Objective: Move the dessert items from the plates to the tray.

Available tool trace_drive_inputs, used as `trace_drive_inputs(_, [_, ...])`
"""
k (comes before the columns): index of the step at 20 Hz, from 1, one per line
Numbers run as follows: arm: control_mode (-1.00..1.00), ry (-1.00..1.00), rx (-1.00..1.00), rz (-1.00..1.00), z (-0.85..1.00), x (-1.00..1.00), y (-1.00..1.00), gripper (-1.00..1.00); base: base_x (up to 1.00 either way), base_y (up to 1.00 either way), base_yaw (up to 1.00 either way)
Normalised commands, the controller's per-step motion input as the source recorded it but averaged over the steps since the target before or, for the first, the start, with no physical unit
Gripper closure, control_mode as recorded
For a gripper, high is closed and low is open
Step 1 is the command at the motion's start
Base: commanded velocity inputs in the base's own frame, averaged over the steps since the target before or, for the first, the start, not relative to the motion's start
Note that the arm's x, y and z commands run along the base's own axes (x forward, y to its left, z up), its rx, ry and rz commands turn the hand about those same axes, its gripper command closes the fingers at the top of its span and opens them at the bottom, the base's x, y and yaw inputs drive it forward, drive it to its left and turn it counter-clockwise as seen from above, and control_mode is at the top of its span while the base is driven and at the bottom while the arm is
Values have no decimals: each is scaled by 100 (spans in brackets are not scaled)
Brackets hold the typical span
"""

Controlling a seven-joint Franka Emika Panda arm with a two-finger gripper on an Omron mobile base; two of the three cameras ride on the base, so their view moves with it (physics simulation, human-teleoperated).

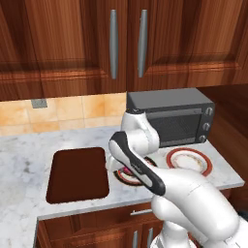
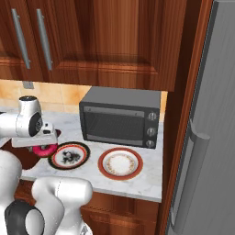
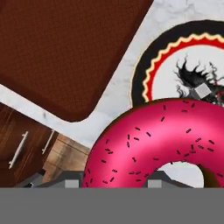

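From my station I log the pink donut (image 3: 162,144) close under the hand camera, with the tool (image 3: 111,183) clamped on it; both dark finger tips sit against its near edge. In the right base view the donut (image 2: 44,149) hangs just beside the left rim of the black-rimmed plate (image 2: 69,155), under the white hand. In the hand view the donut overlaps that plate's (image 3: 144,70) rim, and a small pale morsel (image 3: 202,90) rests on the plate's dark splotchy centre. The brown tray (image 1: 77,174) lies flat on the marble tabletop (image 1: 19,160), left of the plates, a narrow strip of bare marble parting the tray's rounded corner (image 3: 78,114) from the black rim. The tray's front edge runs near the tabletop's front lip. The orange-rimmed plate (image 2: 120,163) sits right of the black-rimmed one, close but apart, before the grey oven (image 2: 121,117). Open marble extends left of the tray.
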Motion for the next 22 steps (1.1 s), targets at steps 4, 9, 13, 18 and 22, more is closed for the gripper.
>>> trace_drive_inputs(4, [-100,0,-1,3,10,33,100,100,0,0,0])
trace_drive_inputs(9, [-100,0,-2,0,5,39,96,100,0,0,0])
trace_drive_inputs(13, [-100,0,0,0,0,30,60,100,0,0,0])
trace_drive_inputs(18, [-100,0,0,0,-3,34,4,100,0,0,0])
trace_drive_inputs(22, [-100,2,0,0,-3,51,0,100,0,0,0])
